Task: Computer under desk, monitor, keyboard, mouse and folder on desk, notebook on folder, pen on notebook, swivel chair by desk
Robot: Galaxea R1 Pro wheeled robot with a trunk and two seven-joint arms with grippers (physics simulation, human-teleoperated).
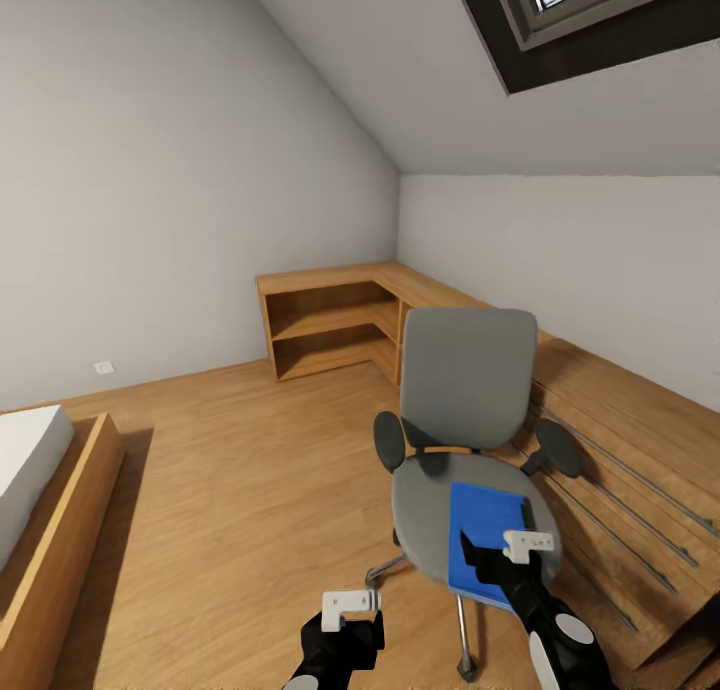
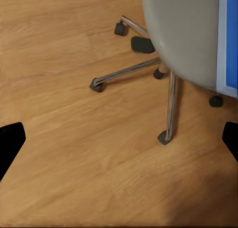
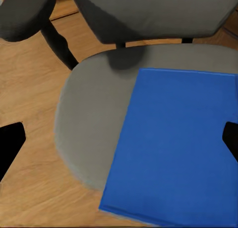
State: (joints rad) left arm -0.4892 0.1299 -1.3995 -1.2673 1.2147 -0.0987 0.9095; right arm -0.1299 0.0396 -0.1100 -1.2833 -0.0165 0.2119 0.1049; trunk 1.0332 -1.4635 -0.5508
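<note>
Grey-walled bedroom (image 1: 150,170) with a sloped ceiling, a dark-framed skylight (image 1: 600,20) at upper right, and a light wood plank floor (image 1: 240,470). Low wooden corner shelving (image 1: 335,325) against the far walls, continuing as wooden drawer cabinets (image 1: 640,470) along the right wall, just behind the chair. Wood-framed bed (image 1: 45,510) with a white mattress at the left edge, well apart from everything else.

Swivel chair (image 1: 465,440) standing on the floor near the cabinets: grey padded back and seat, black armrests, silver star base on castors. Open floor between robot and chair, nothing blocking.

Folder (image 3: 173,143) lying flat on the seat: bright blue rectangle, set toward the seat's right side, its near corner jutting past the seat's front edge.

Right hand (image 1: 527,544) hanging just above the folder's near part, fingers spread wide, grasping nothing. Left hand (image 1: 350,607) over bare floor beside the chair base, likewise released and empty.
</note>
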